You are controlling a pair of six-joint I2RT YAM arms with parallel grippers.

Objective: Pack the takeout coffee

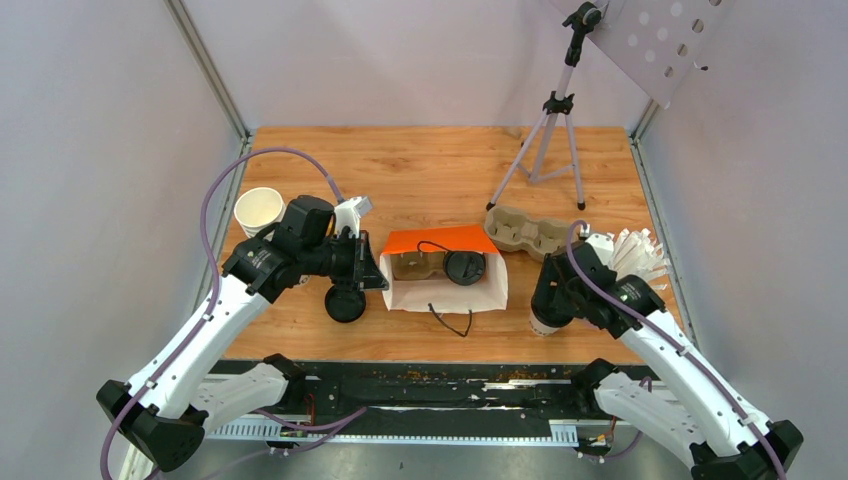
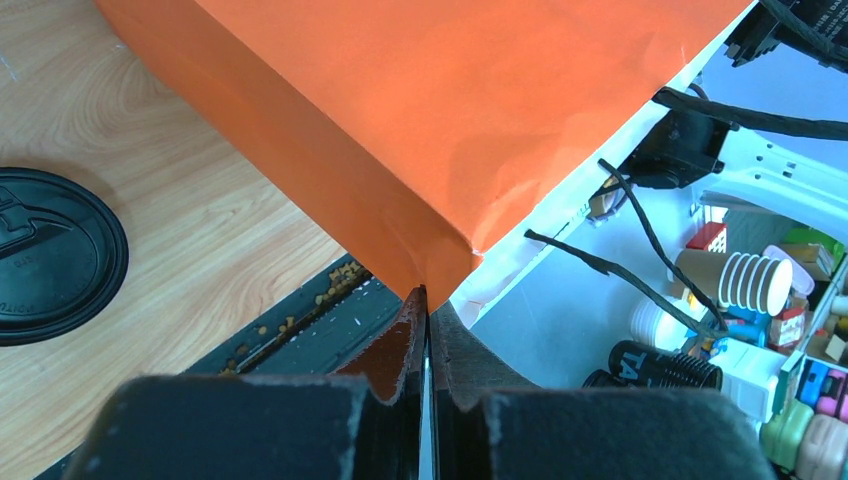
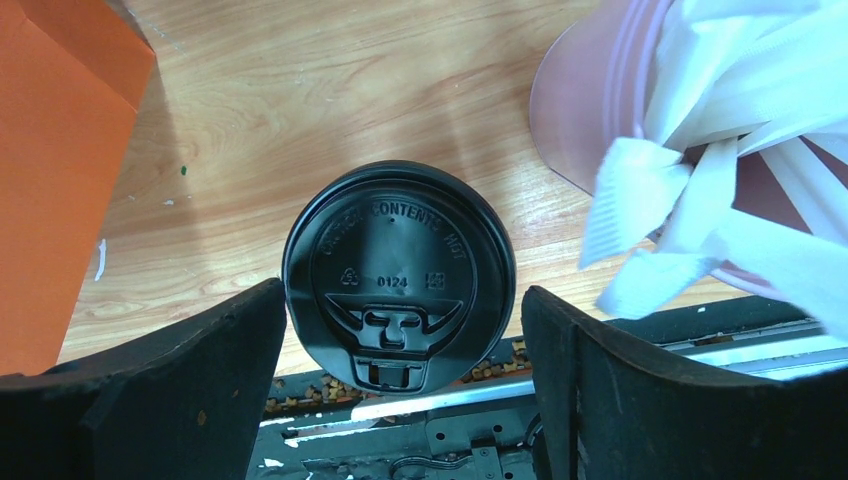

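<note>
L gripper (image 2: 425, 300) pinched shut on the rim of the orange bag (image 2: 450, 110), prob to keep its mouth open. R gripper (image 3: 400, 300) jaws wide, straddling the lidded coffee cup (image 3: 398, 270) just right of the bag, no grip yet.

**Wooden table (image 1: 420, 165) laden with takeout supplies**

An orange paper bag (image 1: 440, 241) sits mid-table, with a cardboard cup carrier (image 1: 528, 232) just behind it. A black lid (image 1: 345, 303) lies to its left, beyond it white paper cups (image 1: 258, 210). A lidded coffee cup (image 3: 398, 275) stands front right near white paper packets (image 1: 635, 255), and a tripod (image 1: 550, 140) stands at the back.
</note>
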